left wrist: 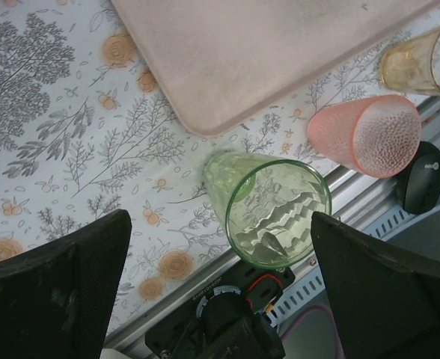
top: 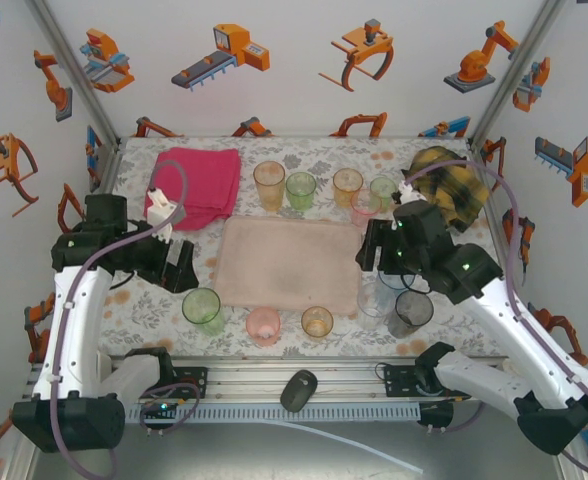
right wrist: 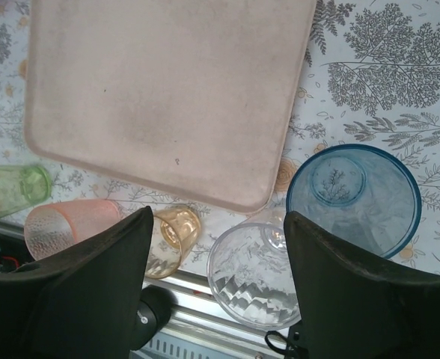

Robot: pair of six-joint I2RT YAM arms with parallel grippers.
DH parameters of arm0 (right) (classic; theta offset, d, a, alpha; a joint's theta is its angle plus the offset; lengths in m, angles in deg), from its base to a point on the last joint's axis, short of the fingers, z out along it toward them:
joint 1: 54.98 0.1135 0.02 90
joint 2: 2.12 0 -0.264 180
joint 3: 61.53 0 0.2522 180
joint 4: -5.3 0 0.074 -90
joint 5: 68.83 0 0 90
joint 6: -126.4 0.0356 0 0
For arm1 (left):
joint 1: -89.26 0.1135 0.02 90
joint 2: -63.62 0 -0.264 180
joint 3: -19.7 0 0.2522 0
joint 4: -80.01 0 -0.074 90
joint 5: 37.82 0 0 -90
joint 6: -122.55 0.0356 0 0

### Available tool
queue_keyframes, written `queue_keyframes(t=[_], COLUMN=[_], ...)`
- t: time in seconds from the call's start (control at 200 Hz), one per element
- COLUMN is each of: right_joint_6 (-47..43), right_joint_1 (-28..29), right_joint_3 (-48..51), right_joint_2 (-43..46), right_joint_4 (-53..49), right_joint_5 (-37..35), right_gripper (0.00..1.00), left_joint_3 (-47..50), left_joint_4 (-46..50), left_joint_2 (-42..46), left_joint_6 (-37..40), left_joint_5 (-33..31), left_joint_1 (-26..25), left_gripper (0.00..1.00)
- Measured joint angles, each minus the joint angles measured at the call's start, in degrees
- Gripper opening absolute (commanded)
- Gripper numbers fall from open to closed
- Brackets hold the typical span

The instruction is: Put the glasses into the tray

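Observation:
The pale pink tray (top: 289,265) lies bare in the middle of the table, also seen as the tray (left wrist: 280,52) and the tray (right wrist: 167,90). Behind it stand several glasses, among them an orange one (top: 269,185) and a green one (top: 300,190). Along its near edge stand a green glass (top: 202,310), a pink glass (top: 263,325) and an orange glass (top: 317,322). My left gripper (top: 182,268) is open, its jaws (left wrist: 220,284) wide apart above the green glass (left wrist: 276,209). My right gripper (right wrist: 220,277) is part open above a clear glass (right wrist: 257,277). A blue glass (right wrist: 352,198) stands beside it.
A folded magenta cloth (top: 196,185) lies at the back left and a yellow-and-black object (top: 449,185) at the back right. A dark mouse (top: 298,390) rests on the metal rail at the table's near edge. Printed walls close in both sides.

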Motion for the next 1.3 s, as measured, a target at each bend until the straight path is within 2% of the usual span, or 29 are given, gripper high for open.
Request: queue_keyframes(t=[0.115,0.35,0.631,0.756,1.011,1.297], right_joint_6=[0.09,0.74,1.64,1.92,2.71,3.08], right_joint_1=[1.42,3.96,9.18,10.64,11.37,11.45], right_joint_3=[-0.02,-0.55,-2.64,-3.1,-3.08,-3.06], right_joint_2=[0.02,-0.39,-4.33,-4.79,-4.81,-4.81], right_joint_4=[-0.5,-0.48,-0.33,-0.24,-0.24,-0.24], right_joint_5=[-0.02,-0.02,-2.14,-3.28,-4.52,-5.25], right_gripper=[0.64,0.63,0.63,0.63,0.63,0.63], left_joint_3=[1.62,4.24,7.19,8.09,8.11,8.35], left_joint_4=[0.0,0.07,0.2,0.22,-0.37,-1.75], left_joint_2=[0.11,1.42,4.02,3.52,-0.9,-2.95], left_joint_6=[1.97,7.19,11.15,12.15,12.81,12.81], left_joint_5=[0.39,-0.96,-1.88,-2.1,-3.17,-5.79], left_joint_1=[0.0,-0.24,-0.79,-1.73,-3.43,-6.88], left_gripper=[0.92,0.85,0.83,0.77,0.77,0.72])
